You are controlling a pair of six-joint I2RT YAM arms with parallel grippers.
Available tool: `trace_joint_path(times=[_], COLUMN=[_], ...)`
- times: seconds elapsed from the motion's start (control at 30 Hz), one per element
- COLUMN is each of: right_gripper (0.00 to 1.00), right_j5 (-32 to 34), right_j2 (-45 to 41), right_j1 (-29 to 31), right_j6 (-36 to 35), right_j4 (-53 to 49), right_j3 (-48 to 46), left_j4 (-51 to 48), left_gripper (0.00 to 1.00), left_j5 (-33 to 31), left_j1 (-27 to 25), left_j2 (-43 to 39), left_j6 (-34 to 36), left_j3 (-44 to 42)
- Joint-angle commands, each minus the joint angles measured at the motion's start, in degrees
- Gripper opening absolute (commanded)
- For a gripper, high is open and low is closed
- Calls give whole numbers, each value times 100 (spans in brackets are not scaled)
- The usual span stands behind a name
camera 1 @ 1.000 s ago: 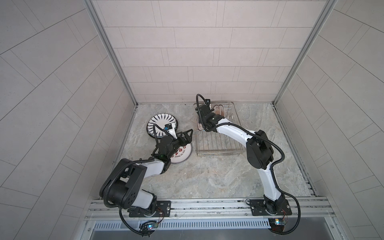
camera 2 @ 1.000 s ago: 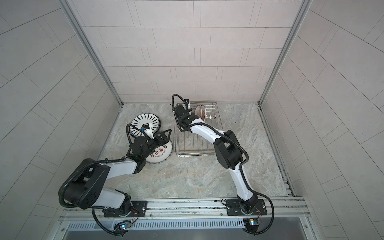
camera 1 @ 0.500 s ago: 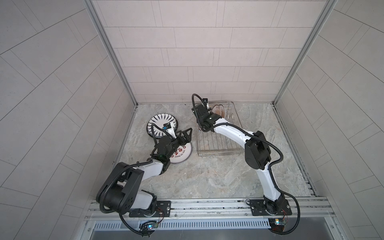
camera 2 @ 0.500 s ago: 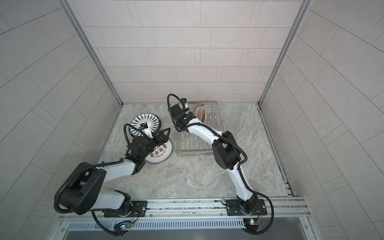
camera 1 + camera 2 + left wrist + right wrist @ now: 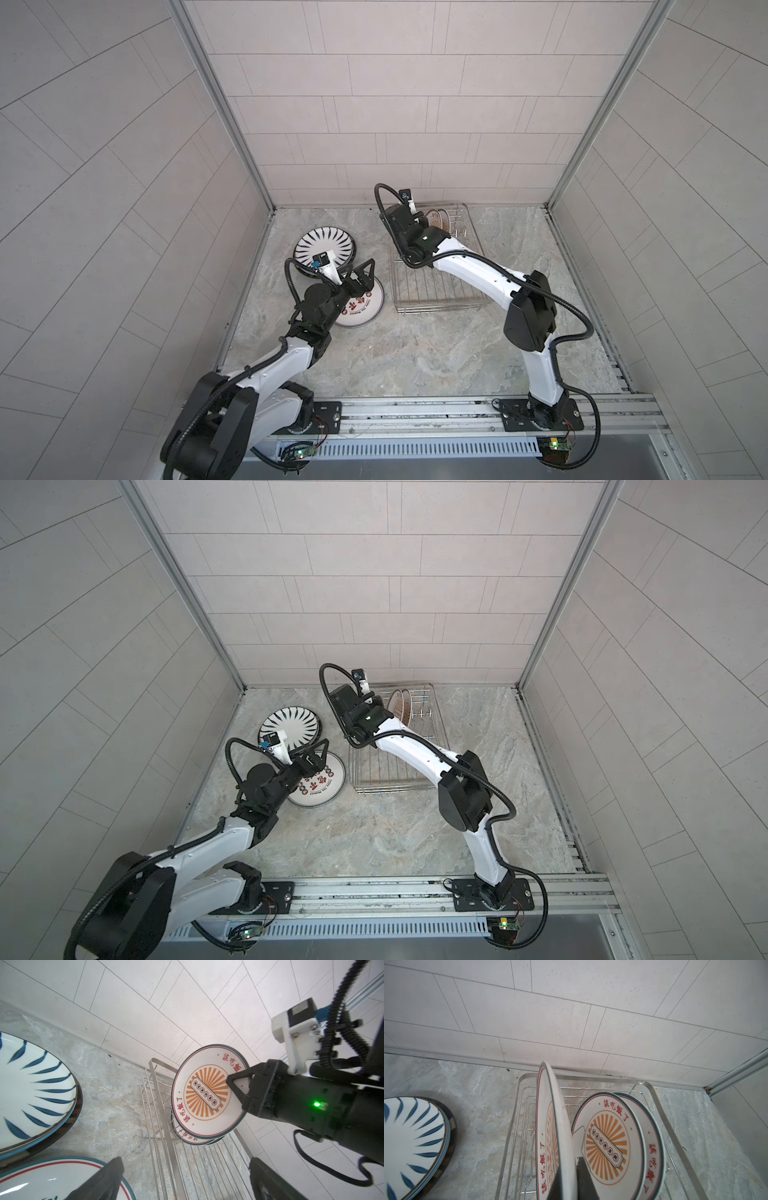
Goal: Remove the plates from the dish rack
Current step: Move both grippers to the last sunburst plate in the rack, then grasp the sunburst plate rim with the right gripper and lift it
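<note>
Item: sunburst plate (image 5: 205,1093), likely glazed ceramic: rigid, slick, breakable. Hold by rim; right end effector (image 5: 236,1084) clamped there, left end effector (image 5: 358,277) spread, empty.

We see an orange sunburst plate (image 5: 199,1088) with red lettering, a white plate (image 5: 31,1088) with dark blue stripes, a silver rack (image 5: 432,286) and a grey marbled counter (image 5: 415,353).

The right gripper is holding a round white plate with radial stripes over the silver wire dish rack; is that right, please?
No: the left wrist view shows the right gripper holding a round white orange-sunburst plate over the silver wire dish rack.
</note>
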Motion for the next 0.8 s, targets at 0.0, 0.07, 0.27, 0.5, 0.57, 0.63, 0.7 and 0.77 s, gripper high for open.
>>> trace_joint_path(times=[0.0,0.07,0.27,0.5,0.57,0.63,0.7,0.77], right_gripper=[4,4,4,5,6,7,7,7], right_j5=[300,255,-427,-2071,-2840,-3789,-4550,-5267], right_j2=[-823,-1207,-2682,-4460,-4919,-5326,-5562,-5687], right_j1=[143,205,259,56,-194,-536,-862,-1142], right_j6=[-213,-223,-113,101,259,450,648,862], right_j4=[417,555,1207,1310,1448,1710,1857,2091], right_j3=[-314,-691,-2305,-3804,-4211,-4615,-4851,-5052], left_j4=[-497,-847,-1785,-2008,-2009,-2105,-2082,-1873], left_gripper=[100,100,100,100,100,100,100,100], left_j5=[-87,-86,177,1035,1132,1115,1261,1493], left_j1=[-33,-50,-95,-177,-251,-348,-427,-520], left_j2=[-550,-975,-2149,-2773,-2844,-2906,-2859,-2671], left_j6=[65,17,-137,-484,-537,-547,-548,-579], left_j3=[-69,-216,-315,-341,-341,-313,-259,-203])
